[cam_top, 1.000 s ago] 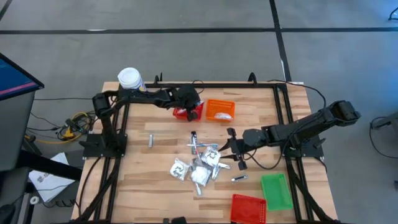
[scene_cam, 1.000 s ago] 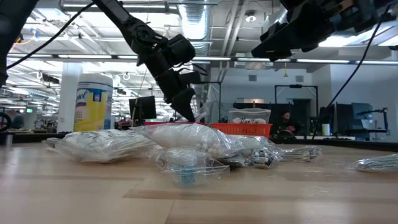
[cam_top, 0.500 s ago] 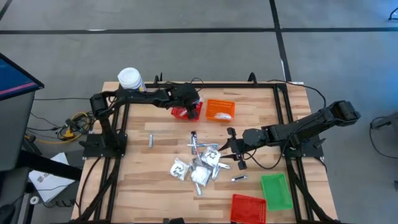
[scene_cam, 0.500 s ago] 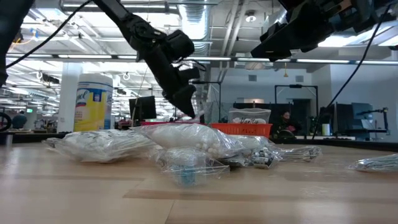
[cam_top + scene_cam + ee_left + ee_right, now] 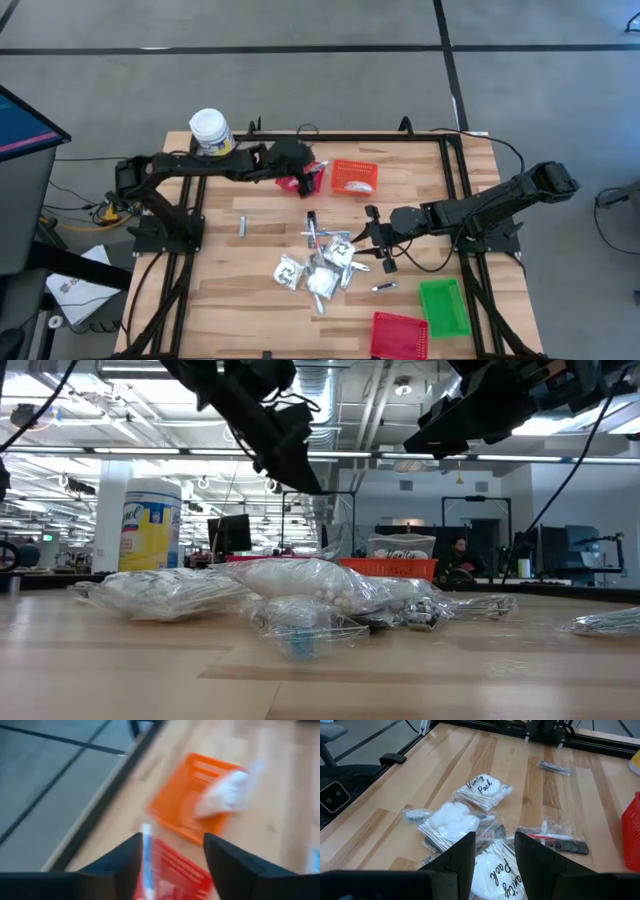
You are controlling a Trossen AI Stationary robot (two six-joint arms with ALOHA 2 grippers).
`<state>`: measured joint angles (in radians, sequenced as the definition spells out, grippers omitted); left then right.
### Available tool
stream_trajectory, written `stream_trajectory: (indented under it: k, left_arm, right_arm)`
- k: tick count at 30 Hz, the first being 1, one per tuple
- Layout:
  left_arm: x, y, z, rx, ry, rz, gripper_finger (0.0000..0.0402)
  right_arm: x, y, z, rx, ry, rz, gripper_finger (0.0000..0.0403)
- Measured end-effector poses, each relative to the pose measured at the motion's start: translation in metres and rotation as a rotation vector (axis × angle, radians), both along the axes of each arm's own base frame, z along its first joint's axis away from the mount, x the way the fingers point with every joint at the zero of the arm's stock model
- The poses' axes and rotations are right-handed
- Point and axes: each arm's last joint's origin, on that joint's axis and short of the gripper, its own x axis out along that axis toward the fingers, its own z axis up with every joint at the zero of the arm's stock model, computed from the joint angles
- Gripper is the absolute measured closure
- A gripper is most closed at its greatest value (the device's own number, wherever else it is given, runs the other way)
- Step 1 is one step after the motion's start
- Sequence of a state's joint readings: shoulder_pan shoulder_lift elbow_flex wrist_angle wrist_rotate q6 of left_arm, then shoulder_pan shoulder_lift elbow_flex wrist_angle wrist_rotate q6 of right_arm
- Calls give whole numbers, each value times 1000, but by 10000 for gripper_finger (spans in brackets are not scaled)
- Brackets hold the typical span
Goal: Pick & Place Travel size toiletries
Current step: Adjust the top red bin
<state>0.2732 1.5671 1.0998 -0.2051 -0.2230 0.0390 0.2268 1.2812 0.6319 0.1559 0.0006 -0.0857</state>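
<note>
Since a second ago, the left arm has drawn back and lifted off the red basket at the far side of the counter, and its fingers have parted.

From above, the left hand hangs over that red basket, which sits just beside the orange basket. The pile of travel size toiletries lies near the middle of the counter, nearer the front edge than the red basket, with a lone grey stick off to one side. The right hand hovers at the pile's edge. A green basket and a second red basket stand at the front corner, well apart from the first.

At counter level, the left hand is raised high above the clear-wrapped packets; the yellow jar stands behind them.

The left wrist camera shows its fingers standing moderately apart with nothing between them, above the red basket, where a slim white item seems to lie; a white packet rests in the orange basket.

The right wrist camera looks onto "Vanity Pack" packets; its fingers stand part-way apart, gripping nothing.

A drop-off looks just finished. Next, a hand needs to come down on one packet and close on it without dragging its neighbours.
</note>
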Motion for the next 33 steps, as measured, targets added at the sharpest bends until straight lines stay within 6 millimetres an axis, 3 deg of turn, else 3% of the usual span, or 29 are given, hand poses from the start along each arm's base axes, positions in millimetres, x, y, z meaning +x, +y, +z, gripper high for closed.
stream_trajectory:
  k: [6, 10, 25, 33]
  left_arm:
    - [-4, -37, -25, -39, 70, -99, 331]
    - [-8, -46, -41, -64, 105, -106, 391]
    - [8, -17, -111, -177, 194, -57, 401]
    - [10, 7, -110, -136, 114, 23, 401]
  right_arm:
    - [0, 0, 0, 7, 1, -4, 273]
    - [0, 0, 0, 7, 1, -4, 273]
    - [1, 0, 1, 8, -8, -4, 273]
    - [0, 0, 1, 2, -9, -1, 273]
